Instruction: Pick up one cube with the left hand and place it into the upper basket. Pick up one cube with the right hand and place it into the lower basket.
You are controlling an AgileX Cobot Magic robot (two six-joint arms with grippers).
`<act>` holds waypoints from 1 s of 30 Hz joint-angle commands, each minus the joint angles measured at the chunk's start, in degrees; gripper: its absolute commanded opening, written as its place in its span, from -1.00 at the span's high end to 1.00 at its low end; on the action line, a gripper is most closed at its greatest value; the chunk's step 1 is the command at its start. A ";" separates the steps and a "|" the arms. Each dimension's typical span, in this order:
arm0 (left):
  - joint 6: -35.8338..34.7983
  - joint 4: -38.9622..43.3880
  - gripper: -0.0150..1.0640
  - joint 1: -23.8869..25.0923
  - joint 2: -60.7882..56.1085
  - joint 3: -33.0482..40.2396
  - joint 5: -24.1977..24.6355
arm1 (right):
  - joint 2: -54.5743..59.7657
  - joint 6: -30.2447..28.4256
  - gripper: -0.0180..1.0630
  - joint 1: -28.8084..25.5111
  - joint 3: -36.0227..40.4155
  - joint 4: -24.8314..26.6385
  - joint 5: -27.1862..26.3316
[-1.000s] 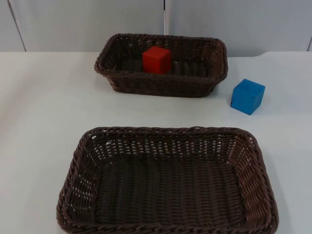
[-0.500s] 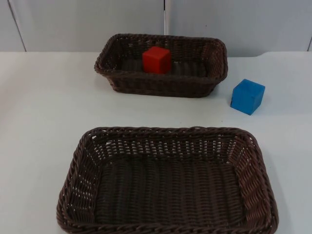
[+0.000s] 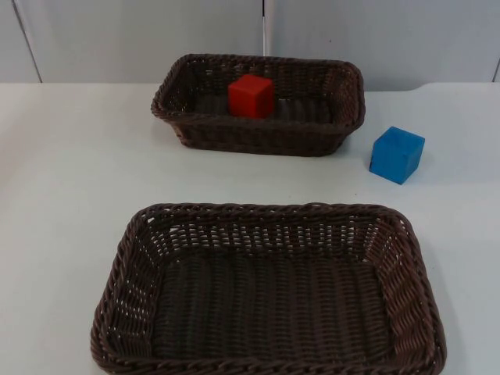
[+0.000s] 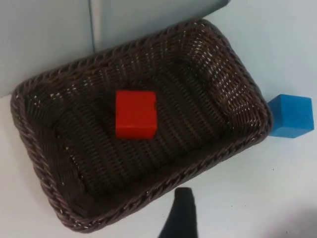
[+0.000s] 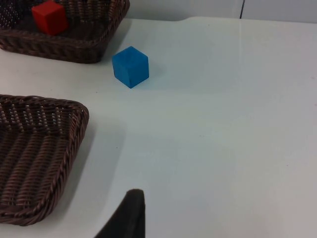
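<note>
On the white table top (image 3: 70, 164), close to the grey partition wall (image 3: 141, 35), stands the upper basket (image 3: 344, 117), a dark brown woven rectangular one, and the red cube (image 3: 251, 95) sits inside it on the basket floor, a little left of the middle in the top view. From the left wrist view the same red cube (image 4: 135, 113) rests flat near the centre of the upper basket (image 4: 44, 183), apart from all four walls. The blue cube (image 3: 397, 155) lies on the bare table just beside the upper basket's right end, outside it and not touching it; it is turned so one corner edge faces the camera. The lower basket (image 3: 117, 281), larger in the picture and of the same brown weave, stands nearer the camera with nothing in it. From the right wrist view the blue cube (image 5: 130, 66) sits to the right of the upper basket (image 5: 74, 52) and the lower basket (image 5: 74, 144), well apart from the latter. One black fingertip of the left gripper (image 4: 181, 218) hangs over the table just outside the upper basket's rim; one fingertip of the right gripper (image 5: 126, 218) hangs over bare table beside the lower basket. Whether either gripper is spread or closed cannot be told.
</note>
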 commanded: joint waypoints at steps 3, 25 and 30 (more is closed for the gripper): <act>-0.47 1.76 -0.21 -0.35 -1.85 -0.20 -1.11 | -0.21 0.09 -0.98 -0.28 0.54 0.00 0.02; 1.27 3.45 -0.21 -0.22 -25.67 36.46 -25.33 | -0.21 0.09 -0.98 -0.28 0.54 0.00 0.02; 0.21 2.89 -0.21 -0.22 -34.68 51.37 -35.59 | -0.21 0.09 -0.98 -0.28 0.54 0.00 0.02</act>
